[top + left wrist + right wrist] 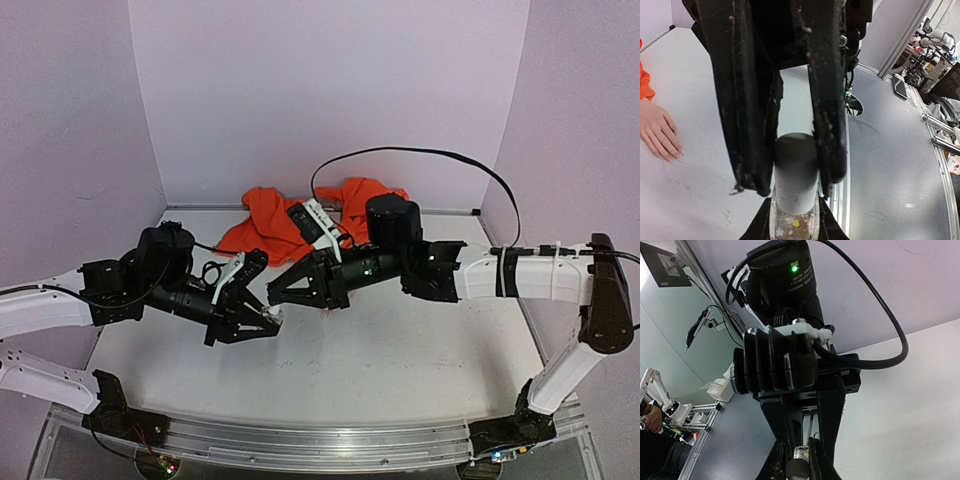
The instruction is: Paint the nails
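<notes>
A small clear glass bottle (795,226) with glitter flakes and a white cylindrical cap (796,170) is held between both grippers above the table. My left gripper (794,187) is shut on the glass body. My right gripper (797,450) is shut on the cap; its fingers (756,229) come down from the top of the left wrist view. In the top view the left gripper (268,322) and right gripper (275,295) meet tip to tip. The mannequin hand (659,131) lies flat on the table, its pale nails (678,152) apart from the bottle. Its orange sleeve (272,222) lies behind; the right arm hides most of the hand there.
A black cable (430,152) loops from the right wrist toward the back wall. Lilac walls close the back and sides. An aluminium rail (320,440) runs along the near edge. The left arm's wrist camera (775,367) fills the middle of the right wrist view.
</notes>
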`<state>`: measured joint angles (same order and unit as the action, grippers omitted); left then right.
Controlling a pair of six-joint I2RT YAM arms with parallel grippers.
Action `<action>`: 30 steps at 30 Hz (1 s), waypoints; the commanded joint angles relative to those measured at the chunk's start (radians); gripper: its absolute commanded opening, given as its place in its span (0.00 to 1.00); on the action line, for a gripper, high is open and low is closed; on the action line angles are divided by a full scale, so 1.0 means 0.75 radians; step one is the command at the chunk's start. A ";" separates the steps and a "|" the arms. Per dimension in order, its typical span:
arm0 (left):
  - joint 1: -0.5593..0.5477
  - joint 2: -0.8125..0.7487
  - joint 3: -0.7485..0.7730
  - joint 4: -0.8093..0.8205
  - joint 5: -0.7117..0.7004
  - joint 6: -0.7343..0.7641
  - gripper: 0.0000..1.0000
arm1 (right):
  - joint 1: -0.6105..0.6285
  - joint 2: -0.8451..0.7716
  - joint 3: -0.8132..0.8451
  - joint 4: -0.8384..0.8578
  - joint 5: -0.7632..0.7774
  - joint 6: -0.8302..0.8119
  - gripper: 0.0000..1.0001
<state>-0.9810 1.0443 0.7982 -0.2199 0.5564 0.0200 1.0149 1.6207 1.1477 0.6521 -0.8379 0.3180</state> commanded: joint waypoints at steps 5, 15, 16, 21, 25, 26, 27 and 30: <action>0.001 0.002 0.058 0.083 -0.165 -0.014 0.00 | 0.046 0.001 0.002 0.076 0.157 0.019 0.16; 0.001 -0.010 0.051 0.083 -0.158 -0.013 0.00 | 0.046 -0.009 -0.013 0.081 0.160 0.024 0.12; 0.001 -0.007 0.052 0.083 -0.154 -0.014 0.00 | 0.047 -0.011 -0.014 0.084 0.165 0.027 0.02; 0.002 -0.010 0.037 0.079 -0.183 -0.014 0.42 | 0.047 -0.032 -0.051 0.078 0.281 0.017 0.00; 0.003 -0.069 -0.010 0.053 -0.300 -0.068 0.99 | 0.056 -0.080 -0.143 0.005 0.622 -0.043 0.00; 0.003 -0.098 -0.022 0.037 -0.372 -0.079 1.00 | 0.061 -0.090 -0.176 0.005 0.675 -0.059 0.00; 0.004 -0.128 -0.032 0.021 -0.433 -0.090 1.00 | 0.076 -0.096 -0.213 0.018 0.730 -0.082 0.00; 0.004 -0.217 -0.071 0.002 -0.625 -0.129 0.99 | 0.145 -0.076 -0.332 0.117 0.901 -0.124 0.00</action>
<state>-0.9825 0.9817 0.7670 -0.2260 0.2966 -0.0334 1.0660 1.6012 0.9813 0.6453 -0.3836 0.2832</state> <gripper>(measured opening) 0.993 0.127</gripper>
